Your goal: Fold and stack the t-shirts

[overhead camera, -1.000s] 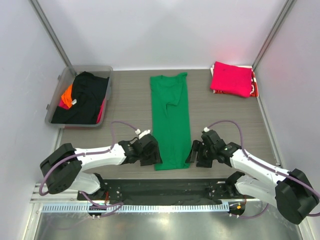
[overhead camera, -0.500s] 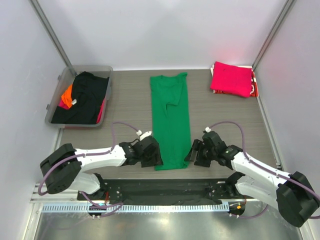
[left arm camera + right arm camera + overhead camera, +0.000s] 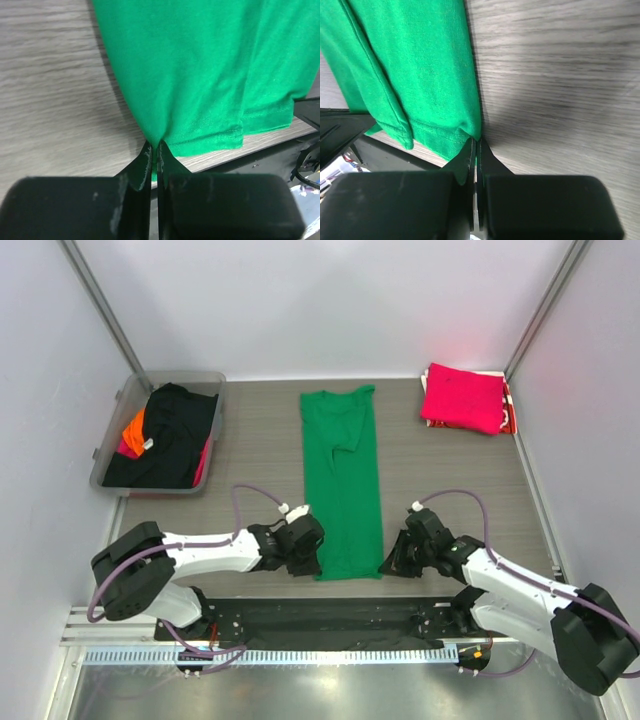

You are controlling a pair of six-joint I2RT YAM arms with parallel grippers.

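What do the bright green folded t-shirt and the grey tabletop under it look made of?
The bright green t-shirt looks like soft matte knit cloth, probably cotton: fine texture, stitched hem. The grey tabletop seems wood-grain laminate, judging by its streaky grain.

Bright, even light from above
Soft shadows; left gripper (image 3: 155, 150) blurred near its lens, green t-shirt (image 3: 200, 75) weave sharp.

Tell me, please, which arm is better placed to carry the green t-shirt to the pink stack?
Right, probably: the pink t-shirt lies far right, that arm's side, and the right gripper pinches the green t-shirt at its near corner. The left gripper holds the opposite corner.
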